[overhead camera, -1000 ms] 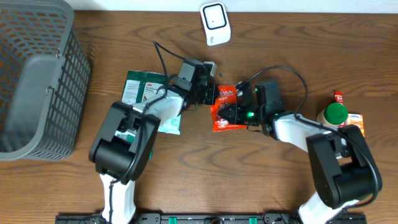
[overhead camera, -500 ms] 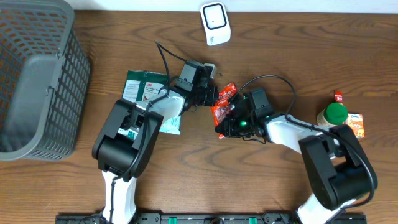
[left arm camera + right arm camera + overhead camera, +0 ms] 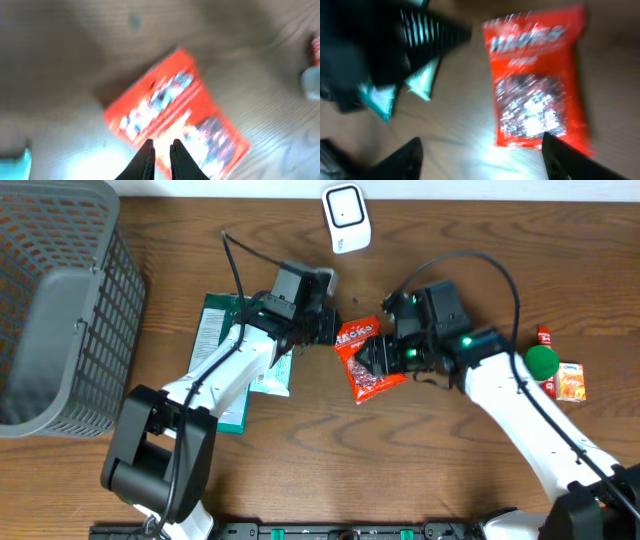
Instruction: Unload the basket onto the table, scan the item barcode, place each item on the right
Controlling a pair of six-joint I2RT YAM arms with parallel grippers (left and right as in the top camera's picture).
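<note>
Starting at the left edge, the grey basket [image 3: 60, 310] at 9 o'clock is cut off by the frame. The left arm lies across the dark green pack [image 3: 212, 330], hiding most of its print, and only a corner of the pale teal pack [image 3: 272, 382] shows below that arm. Both wrist views are blurred, though the red packet's large lettering can still be read; whether a barcode faces up cannot be told. At 3 o'clock the right arm covers part of the green-lidded jar [image 3: 541, 360].

The red snack packet [image 3: 368, 360] lies flat on the wooden table [image 3: 320, 470] near its middle, tilted, between the two claws and below the white scanner [image 3: 345, 218] at 12 o'clock. It is glossy red-orange with pale lettering at its top and a speckled dark picture lower down [image 3: 535, 85]. In the left wrist view it sits diagonally [image 3: 175, 110].

The left gripper [image 3: 328, 332] is at the packet's 10 o'clock corner. Its fingertips are nearly together with only a thin slit between them, and nothing is in it [image 3: 161, 146]. The right gripper [image 3: 385, 358] stands at the packet's 3 o'clock edge with its fingers spread wide [image 3: 481, 142], and the packet is loose.

Counted: one basket, two greenish packs, one scanner, one red packet, one jar, one orange box [image 3: 571, 382], two arms.
</note>
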